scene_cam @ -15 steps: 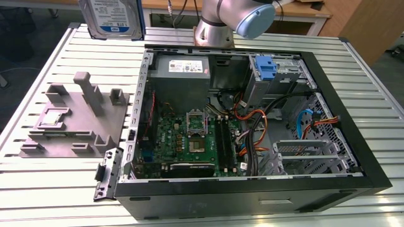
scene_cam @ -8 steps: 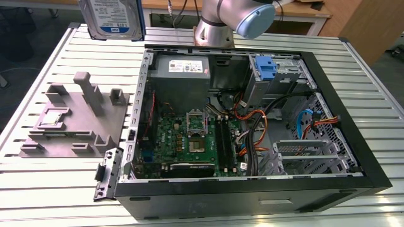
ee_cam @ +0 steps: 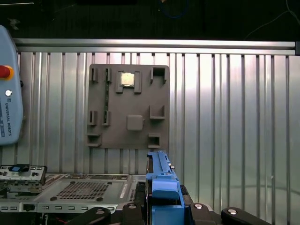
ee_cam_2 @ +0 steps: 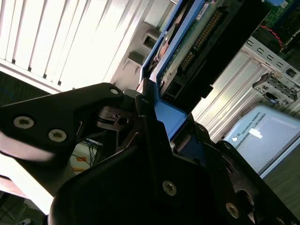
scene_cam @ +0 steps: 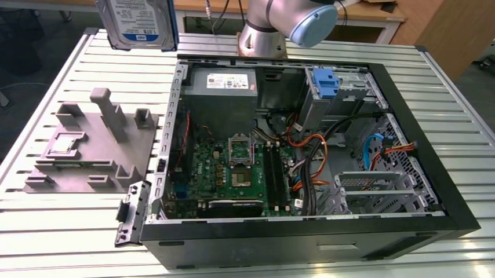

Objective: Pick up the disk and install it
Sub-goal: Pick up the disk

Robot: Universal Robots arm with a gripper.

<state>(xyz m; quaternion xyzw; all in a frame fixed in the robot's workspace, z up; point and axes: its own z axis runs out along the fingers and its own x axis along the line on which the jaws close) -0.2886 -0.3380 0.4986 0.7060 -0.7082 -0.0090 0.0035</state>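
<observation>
Disk: the disk (scene_cam: 138, 23) hung clear of the slatted table (scene_cam: 69, 231), at the top of the exterior view toward its left, standing on edge with the labelled face to the camera.
Gripper: the gripper (ee_cam_2: 164, 117) was clamped on the disk. Its black fingers (ee_cam_2: 140, 105) pressed on either side of the blue plastic bracket (ee_cam: 161, 187) that edges the drive.
Disk underside: in the second wrist view, the circuit-board face ran away from the fingers at a slant.
Computer case: the computer case (scene_cam: 433, 191) lay open on the table, with the motherboard (scene_cam: 232, 174) exposed.
Case contents: a grey power-supply box (scene_cam: 224, 87) sat in a far corner. A bare blue bracket (scene_cam: 327, 84) sat in the drive cage toward the exterior view's right.
Fixture block: a grey fixture block (scene_cam: 93, 145) rested on the table, at the exterior view's left of the case and apart from it.
Arm: the arm (scene_cam: 286, 23) rose behind the case's far side.
</observation>
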